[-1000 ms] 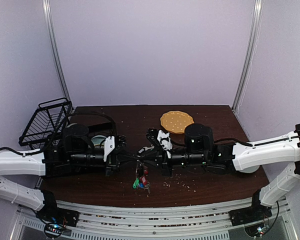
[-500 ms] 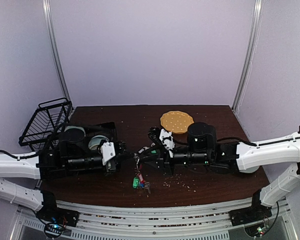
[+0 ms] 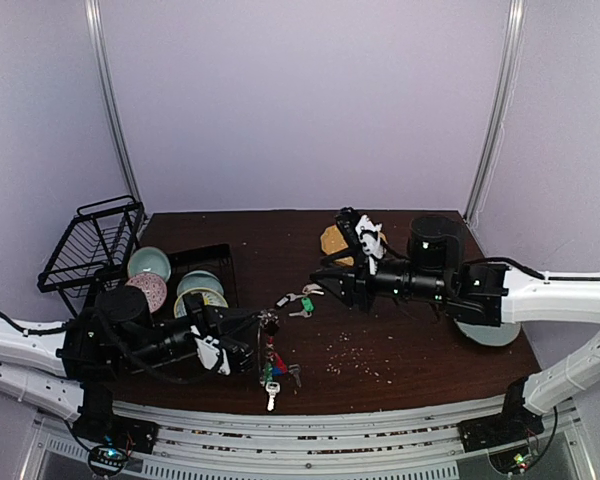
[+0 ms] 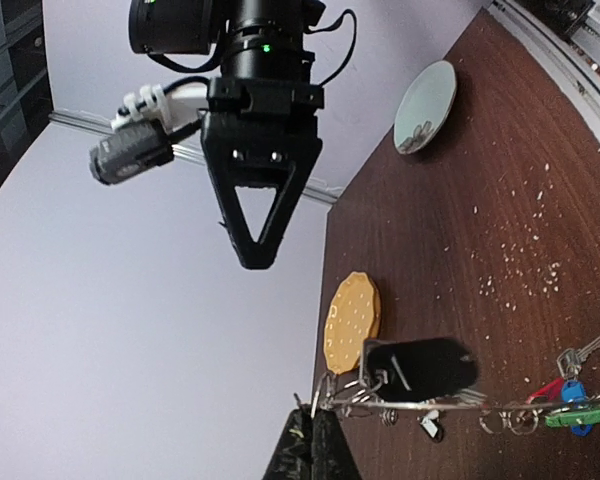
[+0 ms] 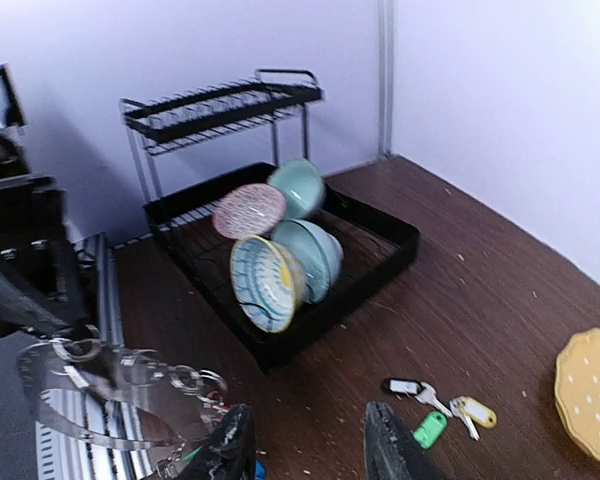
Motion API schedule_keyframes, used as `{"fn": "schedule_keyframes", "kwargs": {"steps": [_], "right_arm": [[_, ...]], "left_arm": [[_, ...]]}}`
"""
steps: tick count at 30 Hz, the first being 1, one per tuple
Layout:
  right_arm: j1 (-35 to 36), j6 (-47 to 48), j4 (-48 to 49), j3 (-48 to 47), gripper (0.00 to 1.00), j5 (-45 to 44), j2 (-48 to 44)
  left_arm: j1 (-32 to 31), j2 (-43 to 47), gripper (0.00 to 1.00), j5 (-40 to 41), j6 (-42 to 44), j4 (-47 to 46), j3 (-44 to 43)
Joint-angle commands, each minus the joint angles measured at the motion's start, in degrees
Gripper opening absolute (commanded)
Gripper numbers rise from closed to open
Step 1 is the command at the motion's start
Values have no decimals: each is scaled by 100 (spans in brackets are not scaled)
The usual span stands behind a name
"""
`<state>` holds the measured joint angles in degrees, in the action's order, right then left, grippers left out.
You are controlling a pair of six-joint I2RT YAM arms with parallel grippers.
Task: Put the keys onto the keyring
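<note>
Left gripper (image 4: 313, 428) worked near the front edge, left of centre, fingers pressed together on the thin wire of the keyring (image 4: 450, 406). The ring appeared to be held up off the wood, though we could not tell whether its lowest keys touched. The threaded keys (image 4: 568, 398), tagged red, blue and green, bunched at one end, with a black tag further along. Right gripper (image 5: 313, 447) hung over mid-table, fingers spread, nothing between them. Three loose keys (image 5: 435, 408), tagged black, cream and green, lay close together on the table just ahead of it, short of the orange plate (image 5: 592, 395). We judged the ring springy and apt to swing in a single pinch, and the loose keys light, flat and slippery. The plastic tag looked the best hold, leaving the key's hole free.
</note>
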<state>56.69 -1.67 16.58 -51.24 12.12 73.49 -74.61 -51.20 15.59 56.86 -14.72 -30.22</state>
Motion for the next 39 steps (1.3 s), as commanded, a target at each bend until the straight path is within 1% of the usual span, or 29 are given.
{"fn": "schedule_keyframes", "kwargs": {"steps": [1, 3, 7, 10, 12, 15, 19, 20, 21, 23, 26, 30, 33, 37, 39], "right_arm": [[-406, -742, -1158, -567, 40, -878, 551], [-478, -871, -1605, -853, 39, -1108, 912], [-462, -975, -2462, -1510, 38, -1173, 1706], [-311, -1213, -2886, -1781, 38, -976, 2187], [-118, -1438, -2904, -1772, 38, -888, 2408], [112, -1754, -2768, -1716, 38, -587, 2766], [229, -1501, -3237, -2188, 36, -492, 3220], [235, -1359, -3292, -2286, 33, -436, 3267], [269, -1168, -3259, -2319, 32, -288, 3283], [427, -513, -3033, -2130, 32, 93, 3288], [713, 199, -2708, -1706, 33, 355, 3329], [767, 411, -2326, -1539, 32, 301, 3411], [779, 450, -2332, -1612, 32, 268, 3493], [797, 357, -2492, -1783, 32, 181, 3605], [813, 274, -2833, -2059, 32, 50, 3760]], "left_arm": [[-19, 66, 0, 769, 104, -810, 92], [-6, 18, 0, 1190, -363, -666, 14], [59, 214, 0, 1506, -1304, -390, 15], [200, 493, 0, 1681, -1810, -279, 67], [279, 670, 0, 1758, -2026, -202, 95], [297, 925, 0, 1803, -2073, -261, 205], [394, 1127, 0, 1698, -2108, -316, 289], [409, 1121, 0, 1694, -2131, -282, 283], [419, 1106, 0, 1695, -2140, -261, 272], [451, 1065, 0, 1694, -2158, -205, 252], [543, 1088, 0, 1597, -2204, -174, 236], [651, 1196, 0, 1370, -2306, -189, 234], [687, 1207, 0, 1347, -2326, -185, 224], [808, 1217, 0, 1209, -2375, -204, 218], [913, 1210, 0, 1090, -2437, -213, 209]]}}
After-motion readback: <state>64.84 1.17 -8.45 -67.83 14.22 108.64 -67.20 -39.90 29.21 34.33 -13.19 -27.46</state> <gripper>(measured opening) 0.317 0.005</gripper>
